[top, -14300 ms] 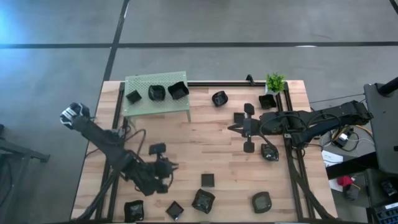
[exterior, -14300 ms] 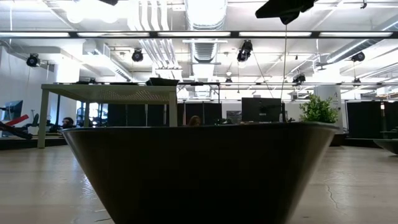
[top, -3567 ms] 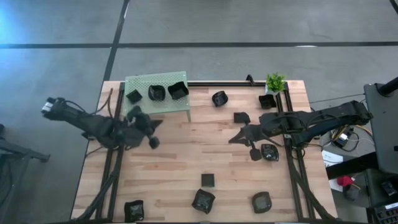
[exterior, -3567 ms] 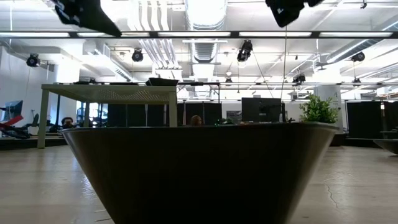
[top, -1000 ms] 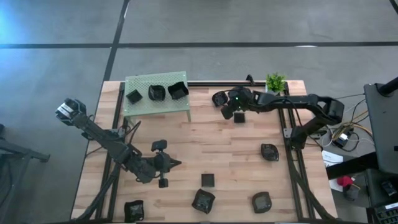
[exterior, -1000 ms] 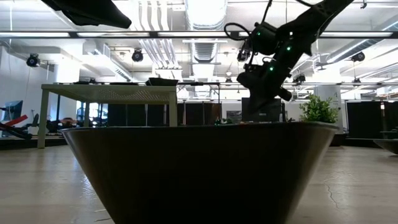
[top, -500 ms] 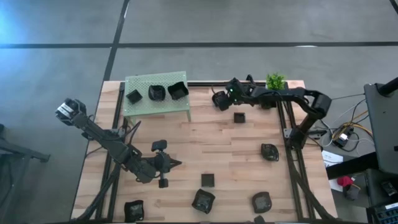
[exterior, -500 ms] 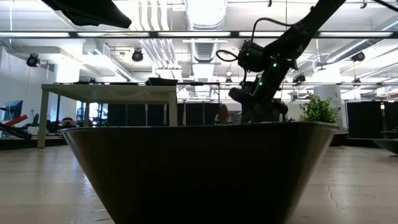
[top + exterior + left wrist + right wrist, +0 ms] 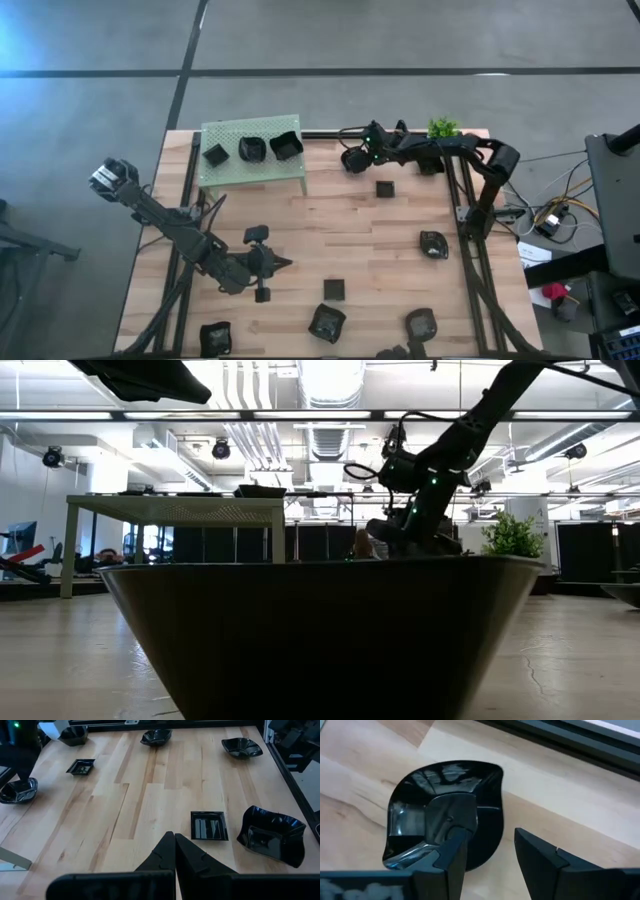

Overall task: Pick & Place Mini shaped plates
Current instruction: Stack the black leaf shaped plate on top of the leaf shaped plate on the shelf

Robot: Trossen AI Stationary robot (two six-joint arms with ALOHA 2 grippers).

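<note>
The mini shaped plates are small black dishes scattered over the wooden table. One rounded dish (image 9: 442, 815) lies near the far edge, also visible in the high view (image 9: 348, 164). My right gripper (image 9: 490, 834) is open and down at it: one finger (image 9: 451, 827) is over its hollow, the other (image 9: 540, 857) outside the rim. Three dishes (image 9: 251, 149) sit on the green perforated platform (image 9: 232, 172). My left gripper (image 9: 283, 263) is shut and hovers above the near-left table, holding nothing. My right gripper comes at the rounded dish slanting down from the table's right, with the dish's rim (image 9: 496, 827) between its open fingers. Whether either finger touches the dish, I cannot tell. The dish lies flat on the table.
More dishes lie loose: a square one (image 9: 385, 188), one at the right (image 9: 432, 244), and several along the near edge (image 9: 326, 322). A potted plant (image 9: 443, 129) stands at the far right. One large dark dish (image 9: 310, 630) fills the low view.
My right gripper has gone from above the square dish toward the table's left and far edge and down, ending at the rounded dish. A square dish is gone from near the near edge; the other dishes have stayed where they were.
</note>
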